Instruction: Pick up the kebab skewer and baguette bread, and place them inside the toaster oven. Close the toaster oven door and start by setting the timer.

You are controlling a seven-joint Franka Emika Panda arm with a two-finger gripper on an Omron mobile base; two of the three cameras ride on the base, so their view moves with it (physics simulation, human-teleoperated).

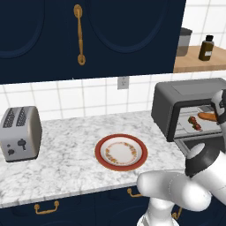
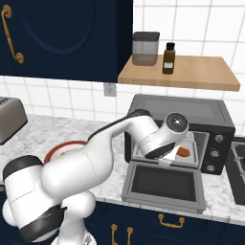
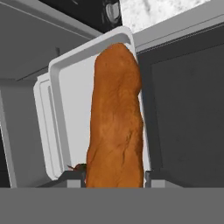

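Reaching into the open toaster oven (image 2: pixel 217 122), the gripper (image 3: pixel 114 178) is clamped on the baguette bread (image 3: pixel 116 118) over the light tray (image 3: pixel 70 109); kebab skewer (image 1: pixel 194 123) lies inside, toaster oven door (image 2: pixel 163 184) dropped flat.

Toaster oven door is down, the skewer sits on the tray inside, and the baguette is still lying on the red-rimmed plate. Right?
Not quite: the red-rimmed plate holds nothing. The left base view shows the baguette at the tray inside the toaster oven, beside the skewer. The door is indeed down.
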